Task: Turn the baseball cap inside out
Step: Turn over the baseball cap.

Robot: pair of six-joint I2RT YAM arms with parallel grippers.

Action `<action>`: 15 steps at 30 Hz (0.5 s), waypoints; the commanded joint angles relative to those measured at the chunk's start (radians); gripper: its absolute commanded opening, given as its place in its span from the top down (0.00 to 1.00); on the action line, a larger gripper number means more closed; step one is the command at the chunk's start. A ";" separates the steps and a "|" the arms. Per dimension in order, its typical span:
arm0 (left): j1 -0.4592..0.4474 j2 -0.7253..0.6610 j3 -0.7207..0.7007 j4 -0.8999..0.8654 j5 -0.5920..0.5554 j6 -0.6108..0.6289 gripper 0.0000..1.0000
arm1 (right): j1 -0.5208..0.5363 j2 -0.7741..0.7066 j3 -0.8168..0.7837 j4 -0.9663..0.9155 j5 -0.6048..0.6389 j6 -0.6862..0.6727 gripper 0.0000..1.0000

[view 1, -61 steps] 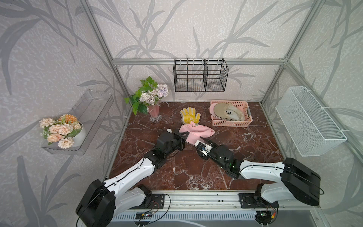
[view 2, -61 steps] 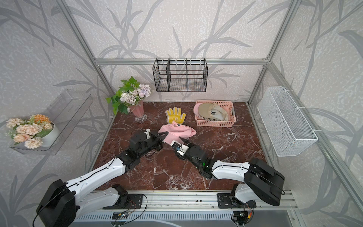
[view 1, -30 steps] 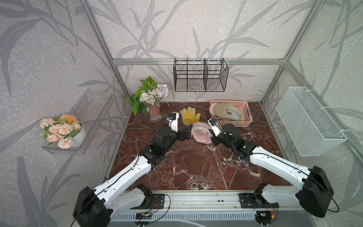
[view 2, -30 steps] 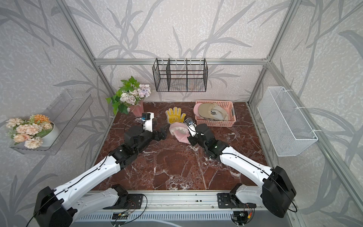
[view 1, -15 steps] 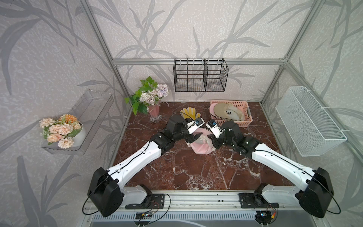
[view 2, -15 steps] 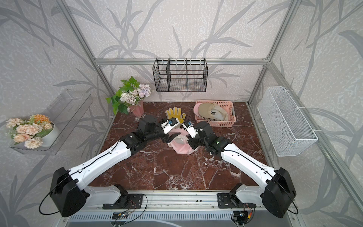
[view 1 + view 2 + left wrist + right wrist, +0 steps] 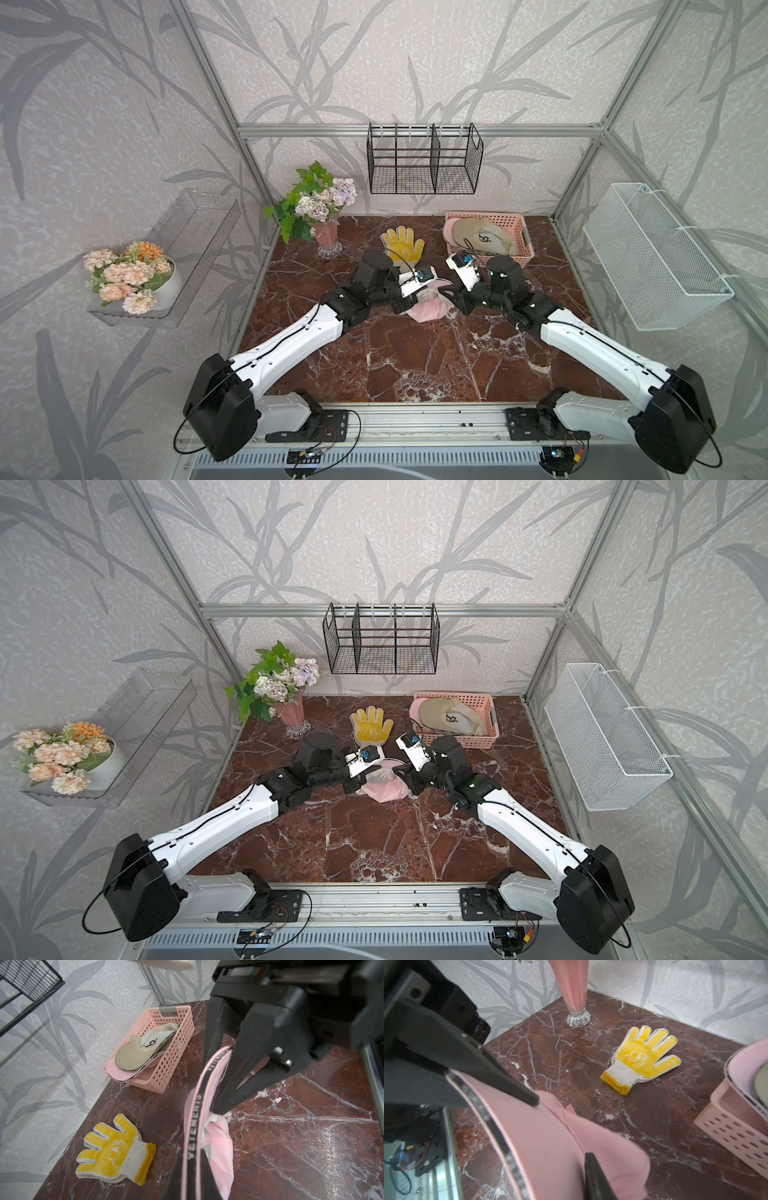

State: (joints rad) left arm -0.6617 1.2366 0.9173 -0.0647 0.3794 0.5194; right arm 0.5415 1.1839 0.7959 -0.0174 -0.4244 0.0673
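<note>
Dark red marble counter [image 7: 415, 365], leaf-patterned walls behind. At its middle, nearer than the yellow glove [image 7: 402, 247], the pink baseball cap [image 7: 428, 309] hangs crumpled between both arms. The left gripper [image 7: 193, 1159] is clamped tight on the cap's black lettered band [image 7: 196, 1118]. The right gripper [image 7: 215, 1084] has its jaws slightly parted around that band; whether it bites, I cannot tell. This looks like a regrasp: next the right should close on the cap and the left let go. Both wrist views show the band; both top views give a pink lump.
</note>
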 commanded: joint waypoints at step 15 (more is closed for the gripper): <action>0.011 -0.137 -0.066 0.223 0.171 -0.097 0.81 | -0.094 -0.028 -0.193 0.454 -0.188 0.175 0.96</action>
State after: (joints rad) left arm -0.6376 1.1297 0.8398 0.0357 0.4110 0.4488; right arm 0.4644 1.1595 0.6193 0.4057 -0.6346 0.2028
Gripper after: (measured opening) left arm 0.129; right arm 0.081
